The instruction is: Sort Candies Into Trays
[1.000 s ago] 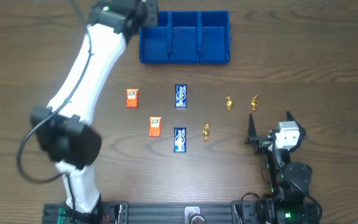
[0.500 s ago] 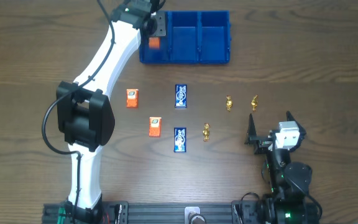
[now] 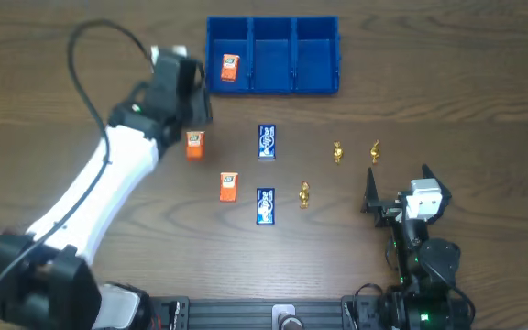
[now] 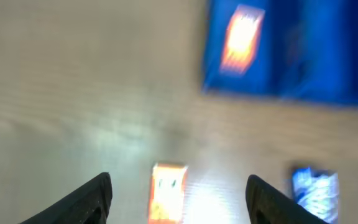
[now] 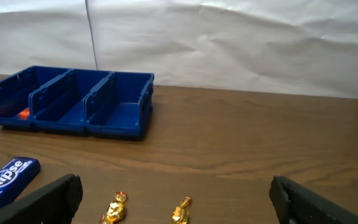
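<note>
Wood tabletop [image 3: 429,110]: orange candy [image 3: 230,68] lies lengthwise front-to-back in tray [image 3: 273,89].

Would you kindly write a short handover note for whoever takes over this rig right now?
The left gripper is open and empty, over the upper orange candy on the table.
The right gripper is open and empty, near its base.
Done: one sorted orange candy lies in the left compartment of the blue tray.
Left on the table: the upper orange candy, the lower orange candy, two blue candies and three gold candies.
</note>
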Action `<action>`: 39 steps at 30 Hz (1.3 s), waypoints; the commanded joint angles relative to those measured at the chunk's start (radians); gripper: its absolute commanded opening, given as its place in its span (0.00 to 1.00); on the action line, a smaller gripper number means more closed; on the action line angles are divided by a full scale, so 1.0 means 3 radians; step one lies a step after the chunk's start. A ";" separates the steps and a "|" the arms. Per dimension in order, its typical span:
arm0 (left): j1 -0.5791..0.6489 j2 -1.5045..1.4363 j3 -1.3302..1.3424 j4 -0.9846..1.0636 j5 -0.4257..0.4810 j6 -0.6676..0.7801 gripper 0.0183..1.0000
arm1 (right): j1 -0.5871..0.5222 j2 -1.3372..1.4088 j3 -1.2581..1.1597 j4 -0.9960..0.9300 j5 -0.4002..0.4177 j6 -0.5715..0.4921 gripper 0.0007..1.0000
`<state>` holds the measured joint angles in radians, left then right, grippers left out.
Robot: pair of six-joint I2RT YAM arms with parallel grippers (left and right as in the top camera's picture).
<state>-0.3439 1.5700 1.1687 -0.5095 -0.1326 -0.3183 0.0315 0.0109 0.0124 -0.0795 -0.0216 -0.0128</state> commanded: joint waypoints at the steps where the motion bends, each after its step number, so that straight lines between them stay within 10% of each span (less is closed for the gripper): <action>1: -0.0013 0.0146 -0.0768 0.0454 0.0052 -0.0175 0.68 | 0.0013 -0.0019 -0.0014 -0.0010 0.0032 -0.0050 1.00; 18: -0.0011 0.0711 -0.0851 0.0856 0.0182 0.0005 0.62 | 0.0013 -0.0019 -0.0014 -0.0011 0.0032 -0.0050 1.00; 28: -0.0011 0.0735 -0.0810 0.0908 0.0197 -0.0013 0.28 | 0.0013 -0.0019 -0.0014 -0.0010 0.0032 -0.0050 1.00; 39: -0.0034 0.0844 0.1467 -0.0032 -0.0018 0.0099 0.27 | 0.0013 -0.0019 -0.0014 -0.0010 0.0032 -0.0050 1.00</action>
<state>-0.3538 1.7718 1.4315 -0.4908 -0.1055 -0.3126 0.0315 0.0109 0.0124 -0.0788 -0.0216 -0.0128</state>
